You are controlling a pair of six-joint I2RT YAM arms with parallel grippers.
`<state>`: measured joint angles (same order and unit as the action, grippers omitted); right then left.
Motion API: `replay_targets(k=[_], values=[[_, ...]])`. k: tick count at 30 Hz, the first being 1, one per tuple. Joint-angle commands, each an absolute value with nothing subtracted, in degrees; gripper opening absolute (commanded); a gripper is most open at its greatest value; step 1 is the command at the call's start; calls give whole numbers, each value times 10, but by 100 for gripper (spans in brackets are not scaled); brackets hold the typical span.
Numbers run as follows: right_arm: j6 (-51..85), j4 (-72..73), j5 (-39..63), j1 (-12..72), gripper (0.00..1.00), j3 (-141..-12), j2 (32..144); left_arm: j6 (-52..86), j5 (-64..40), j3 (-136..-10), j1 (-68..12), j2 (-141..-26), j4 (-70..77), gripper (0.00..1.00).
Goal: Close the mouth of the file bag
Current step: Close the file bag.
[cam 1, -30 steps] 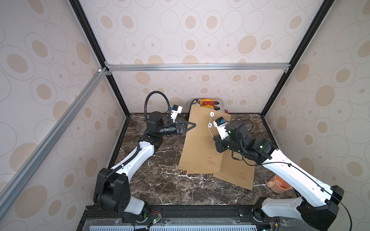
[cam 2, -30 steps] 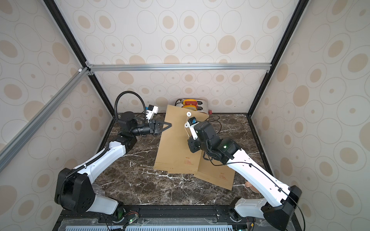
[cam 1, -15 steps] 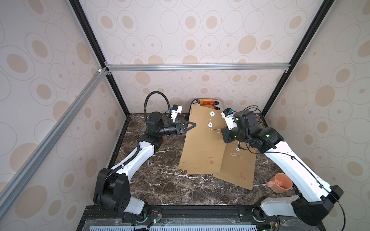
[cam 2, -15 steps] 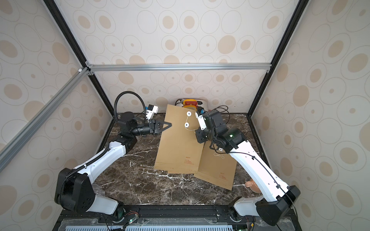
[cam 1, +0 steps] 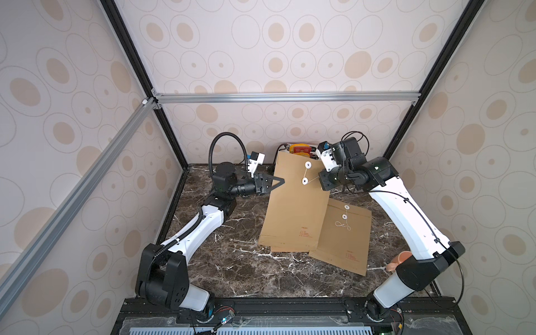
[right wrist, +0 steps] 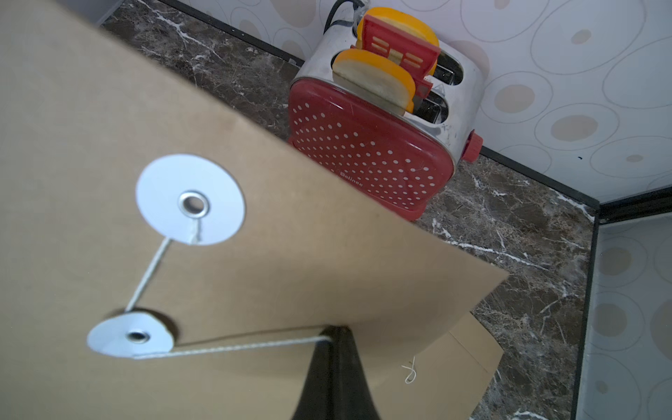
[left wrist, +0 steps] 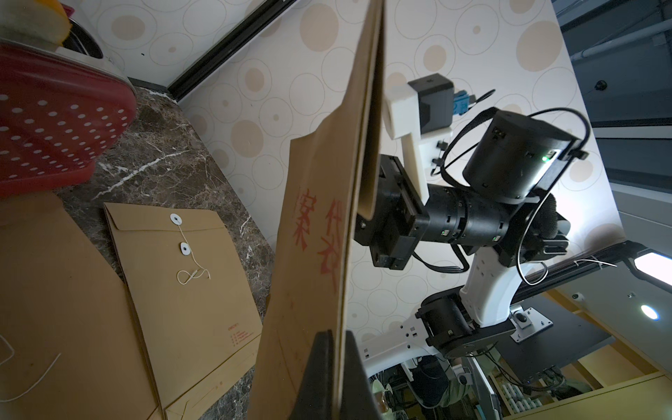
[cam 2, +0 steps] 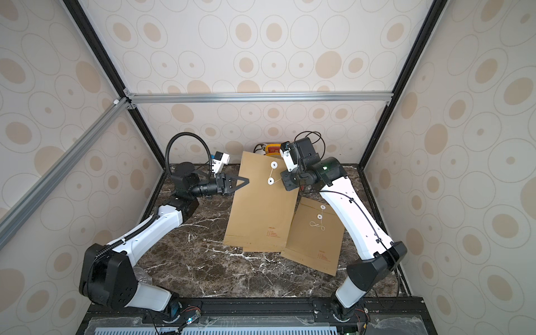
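Observation:
The brown file bag (cam 1: 293,203) (cam 2: 261,208) is held up at a tilt, its lower end on the marble table. My left gripper (cam 1: 282,181) (left wrist: 336,334) is shut on the bag's left edge near the mouth. A white string (right wrist: 236,347) runs from the upper white disc (right wrist: 191,200) on the flap down to the lower disc (right wrist: 131,336), round it, and taut into my right gripper (right wrist: 332,338) (cam 1: 320,180), which is shut on the string beside the bag's right edge. The flap lies folded down against the bag.
A second brown bag (cam 1: 345,232) lies flat on the table (cam 1: 232,261) to the right, partly under the held one. A red toaster (cam 1: 300,148) (right wrist: 374,138) stands at the back wall behind the bag. An orange cup (cam 1: 398,259) sits by the right arm's base.
My right arm has swung up and back toward the rear right with the string, which is now drawn taut from the lower disc. The left arm and the bag have stayed put.

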<state>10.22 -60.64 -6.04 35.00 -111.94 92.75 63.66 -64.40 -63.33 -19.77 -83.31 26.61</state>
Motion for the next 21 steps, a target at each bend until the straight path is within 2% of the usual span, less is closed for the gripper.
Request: replay_targets(k=[1, 4, 12, 21], values=[[98, -627, -43, 348, 0, -1126, 926, 642, -656, -641, -201, -819, 293, 0], [96, -633, -40, 348, 0, -1147, 937, 637, -659, -643, -203, -823, 280, 0], [84, -724, -49, 366, 0, -1312, 1026, 627, -653, -644, -203, -819, 266, 0], [97, -685, -55, 379, 0, -1236, 995, 615, -648, -644, -203, -816, 252, 0]])
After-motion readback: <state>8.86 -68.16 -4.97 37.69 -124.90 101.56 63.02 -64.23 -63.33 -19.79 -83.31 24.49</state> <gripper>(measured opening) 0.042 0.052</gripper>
